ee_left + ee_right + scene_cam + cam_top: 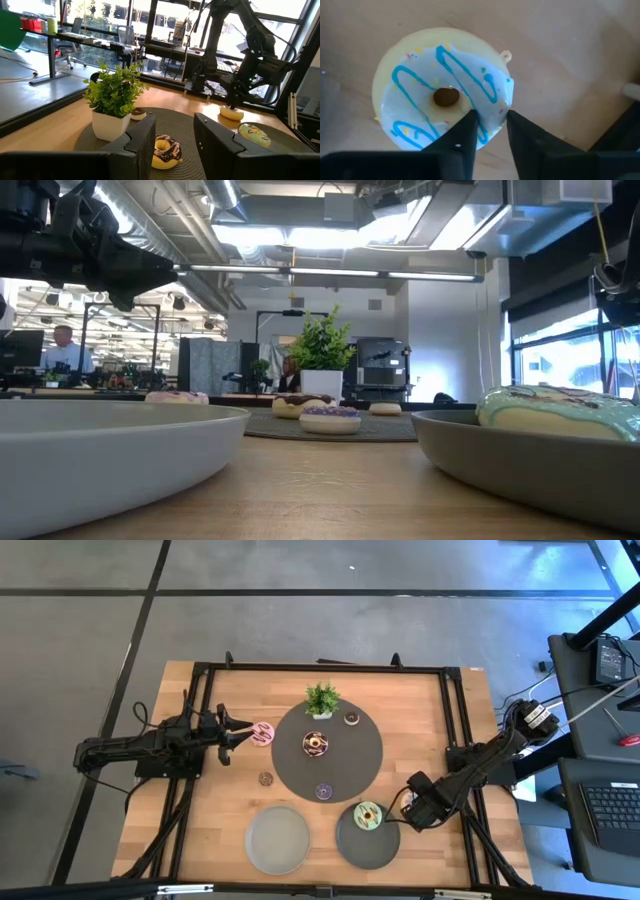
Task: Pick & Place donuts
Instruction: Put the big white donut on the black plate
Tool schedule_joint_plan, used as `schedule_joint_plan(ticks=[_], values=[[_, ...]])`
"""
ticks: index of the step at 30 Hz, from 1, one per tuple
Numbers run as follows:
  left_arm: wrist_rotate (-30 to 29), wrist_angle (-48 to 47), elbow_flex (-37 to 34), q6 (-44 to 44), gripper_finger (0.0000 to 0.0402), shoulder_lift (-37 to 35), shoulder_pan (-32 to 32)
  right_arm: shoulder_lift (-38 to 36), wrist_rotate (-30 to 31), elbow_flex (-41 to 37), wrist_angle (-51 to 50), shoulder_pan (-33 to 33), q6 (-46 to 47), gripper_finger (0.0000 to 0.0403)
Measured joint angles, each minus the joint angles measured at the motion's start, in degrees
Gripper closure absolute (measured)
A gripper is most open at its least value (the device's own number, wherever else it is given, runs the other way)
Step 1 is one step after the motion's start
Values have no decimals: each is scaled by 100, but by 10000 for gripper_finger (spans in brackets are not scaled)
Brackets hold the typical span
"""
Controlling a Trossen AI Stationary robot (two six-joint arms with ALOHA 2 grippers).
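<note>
My table is pale wood with a black frame along its edges, standing on a grey floor crossed by dark lines. Off its right edge sits a dark desk with a keyboard and cables. From table height I see an open ceiling with ducts and bright strip lights, a big window at the right, and a person seated far off at the left. My left wrist camera shows tall windows, office chairs and a long bench.
</note>
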Motion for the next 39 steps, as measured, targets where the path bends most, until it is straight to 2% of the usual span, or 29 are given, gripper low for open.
schedule_joint_plan(ticks=[7, 10, 14, 20, 26, 32, 39], values=[[0, 2, 1, 0, 272, 1, -1, 0, -25, 0, -15, 0, -79, 392], [0, 0, 0, 0, 272, 1, 2, 3, -97, 141, -236, 0, -147, 391], [0, 2, -1, 0, 272, 1, 2, 7, -54, 726, -729, 5, -315, 395], [-1, 0, 0, 0, 272, 1, 0, 125, 378, 1704, -394, 10, -841, 398], [0, 1, -1, -1, 272, 0, 1, 898, 374, 2520, -370, 31, -1478, 401], [2, 0, -1, 0, 272, 1, 1, 1792, -101, 3002, -41, 65, -2066, 401], [7, 0, -1, -2, 272, 0, 1, 2124, -266, 3177, -53, 90, -2432, 398]])
